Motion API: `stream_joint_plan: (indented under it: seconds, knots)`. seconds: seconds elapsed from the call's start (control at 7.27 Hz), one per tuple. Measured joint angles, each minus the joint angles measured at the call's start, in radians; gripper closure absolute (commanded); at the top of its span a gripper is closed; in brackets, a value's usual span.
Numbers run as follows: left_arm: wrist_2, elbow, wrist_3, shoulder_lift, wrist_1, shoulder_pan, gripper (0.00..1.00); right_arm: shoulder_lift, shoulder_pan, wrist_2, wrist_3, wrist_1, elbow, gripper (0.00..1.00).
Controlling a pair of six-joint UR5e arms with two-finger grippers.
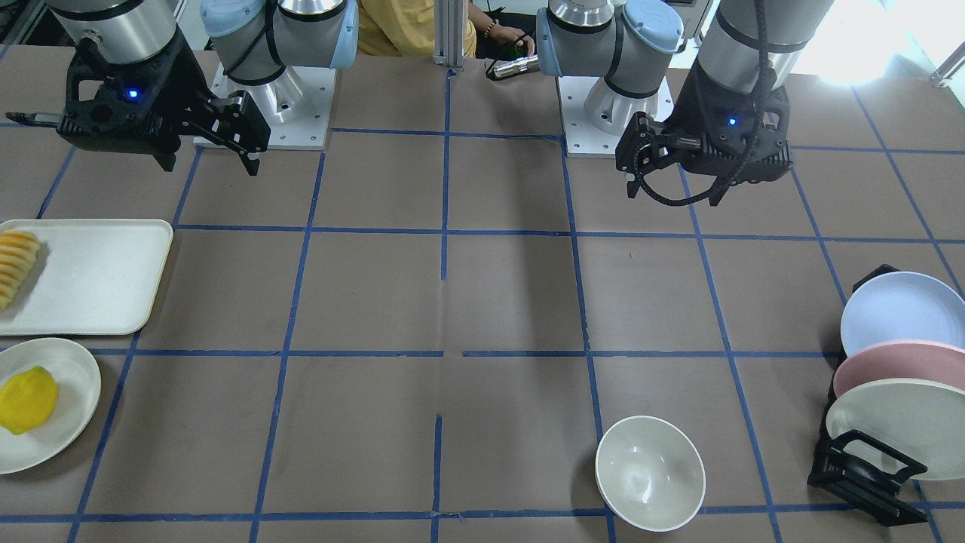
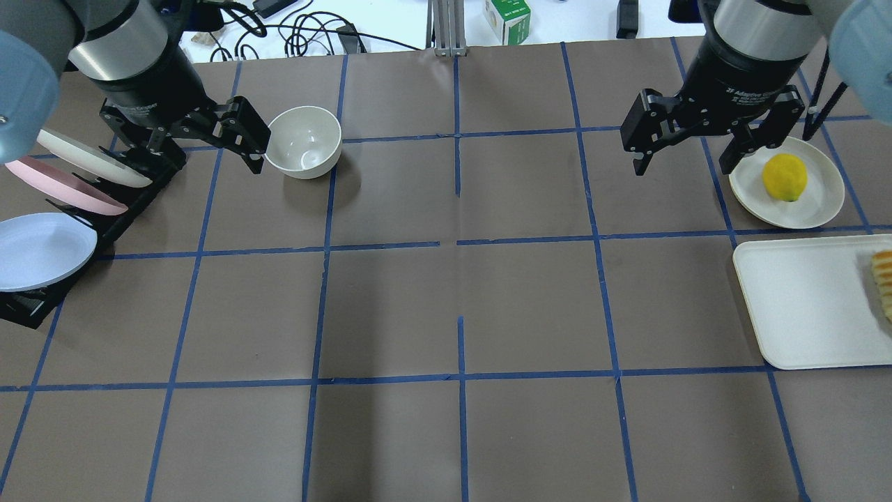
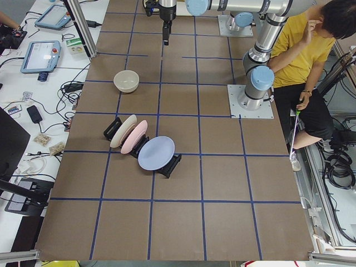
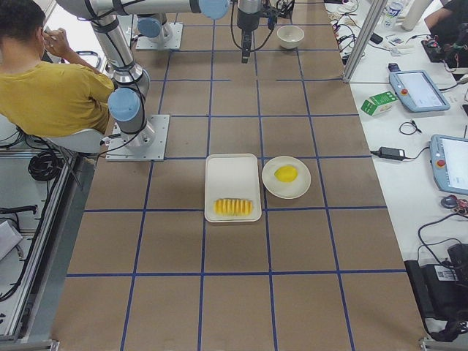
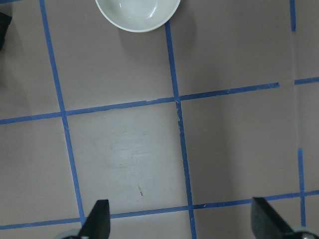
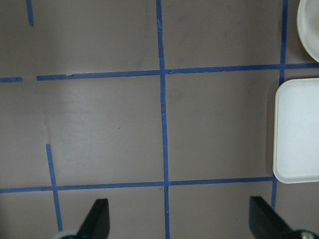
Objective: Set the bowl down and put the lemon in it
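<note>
The off-white bowl (image 2: pixel 303 141) stands upright and empty on the table on my left side; it also shows in the front view (image 1: pixel 650 473) and at the top edge of the left wrist view (image 5: pixel 138 12). My left gripper (image 2: pixel 188 139) hangs open and empty high above the table, beside the bowl and apart from it; its open jaws show in the left wrist view (image 5: pixel 182 221). The yellow lemon (image 2: pixel 785 177) lies on a flat off-white plate (image 2: pixel 822 202) at the far right. My right gripper (image 2: pixel 686 157) is open and empty, raised, just left of that plate.
A white tray (image 2: pixel 808 307) with a ridged bread roll lies near the lemon's plate. A black dish rack (image 2: pixel 42 307) with three upright plates stands at the left edge, beside the left gripper. A person sits behind the robot (image 3: pixel 303 50).
</note>
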Motion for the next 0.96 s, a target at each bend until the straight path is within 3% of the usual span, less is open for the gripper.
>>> stream_joint_plan:
  seconds: [0.69, 0.96]
  knots:
    - [-0.001, 0.003, 0.005, -0.014, 0.005, 0.005, 0.0, 0.002, -0.001, -0.007, -0.006, -0.002, 0.001, 0.0]
    - [0.0, 0.016, 0.006, -0.115, 0.067, 0.015, 0.0, 0.02, -0.005, -0.018, -0.014, -0.016, 0.01, 0.0]
